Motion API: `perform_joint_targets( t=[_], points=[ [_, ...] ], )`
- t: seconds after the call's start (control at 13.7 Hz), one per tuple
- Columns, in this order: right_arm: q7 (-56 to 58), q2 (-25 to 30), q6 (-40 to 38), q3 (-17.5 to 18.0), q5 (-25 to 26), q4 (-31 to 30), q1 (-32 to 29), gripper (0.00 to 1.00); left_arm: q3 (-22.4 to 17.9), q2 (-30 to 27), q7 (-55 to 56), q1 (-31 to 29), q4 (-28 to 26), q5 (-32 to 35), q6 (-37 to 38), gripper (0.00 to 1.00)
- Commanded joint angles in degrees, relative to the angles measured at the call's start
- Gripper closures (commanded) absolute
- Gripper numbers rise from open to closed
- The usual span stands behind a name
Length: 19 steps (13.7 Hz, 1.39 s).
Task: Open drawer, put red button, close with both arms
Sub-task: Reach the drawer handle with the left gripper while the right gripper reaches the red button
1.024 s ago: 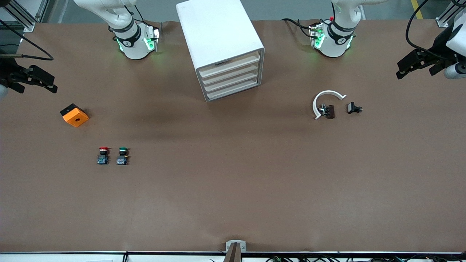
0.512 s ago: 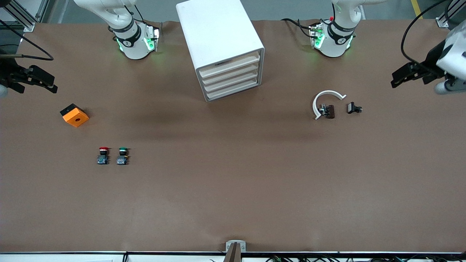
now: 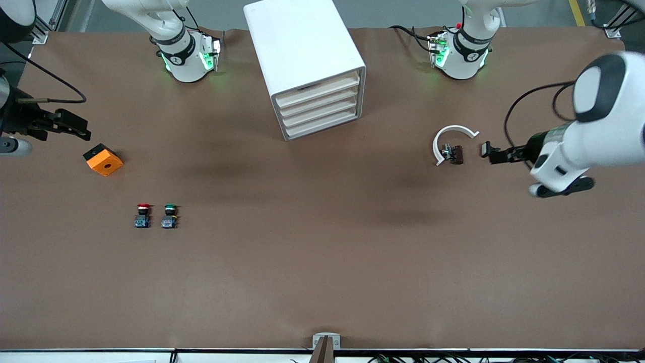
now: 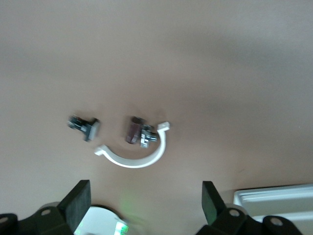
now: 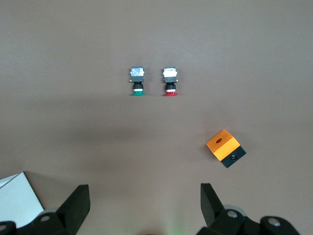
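The white cabinet (image 3: 302, 55) stands near the robots' bases, and its four cream-fronted drawers (image 3: 319, 108) are all shut. The red button (image 3: 143, 215) lies on its side on the table beside a green-capped one (image 3: 170, 215), toward the right arm's end; the right wrist view shows the red button (image 5: 170, 81) too. My right gripper (image 3: 75, 130) hangs open and empty over the table near the orange box, its fingers (image 5: 78, 201) wide apart. My left gripper (image 3: 496, 154) is open and empty high above the table, with its fingers (image 4: 211, 200) spread.
An orange box (image 3: 103, 159) with a black base lies near the right gripper. A white C-shaped ring (image 3: 450, 137), a small brown part (image 3: 456, 154) and a small black part (image 3: 486, 148) lie toward the left arm's end. The cabinet's corner (image 4: 274, 199) shows in the left wrist view.
The left arm has swung from the table's edge down and inward toward the small black part. The right gripper has shifted slightly toward the orange box. Both stay open.
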<state>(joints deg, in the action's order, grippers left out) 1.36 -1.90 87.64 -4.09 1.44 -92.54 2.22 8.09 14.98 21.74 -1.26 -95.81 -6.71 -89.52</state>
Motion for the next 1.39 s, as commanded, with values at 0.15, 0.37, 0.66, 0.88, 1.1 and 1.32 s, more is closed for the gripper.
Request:
perform_joint_targets(
  t=[0.15, 0.37, 0.66, 0.88, 1.1, 1.32],
  points=[
    [2.8, -12.2, 8.2, 0.2, 1.5, 0.6, -3.8, 0.00, 1.2, 8.3, 28.5, 6.5, 1.9, -3.7, -1.0, 0.00],
    [4.5, -18.6, 15.4, 0.2, 1.5, 0.4, -4.2, 0.00, 1.2, 13.1, 47.3, 12.3, 2.5, -5.1, -3.0, 0.00],
    [7.1, -26.2, 28.4, 0.2, 1.5, -0.4, -4.5, 0.00, 1.9, 21.6, 85.0, 19.0, 7.6, -10.9, -2.9, 0.00],
    [9.8, -31.1, 35.2, 0.3, 0.9, -0.4, -5.6, 0.00, 2.3, 24.8, 90.8, 23.3, 7.4, -19.8, -2.8, 0.00],
    [9.9, -34.6, 38.5, 0.4, 0.7, -0.4, -6.2, 0.00, 2.3, 26.4, 97.0, 24.6, 7.6, -30.7, -2.7, 0.00],
    [9.9, -34.7, 42.5, 0.4, 0.7, -4.6, -5.7, 0.00, 2.5, 26.9, 103.1, 26.3, 7.7, -35.2, 0.2, 0.00]
  ],
)
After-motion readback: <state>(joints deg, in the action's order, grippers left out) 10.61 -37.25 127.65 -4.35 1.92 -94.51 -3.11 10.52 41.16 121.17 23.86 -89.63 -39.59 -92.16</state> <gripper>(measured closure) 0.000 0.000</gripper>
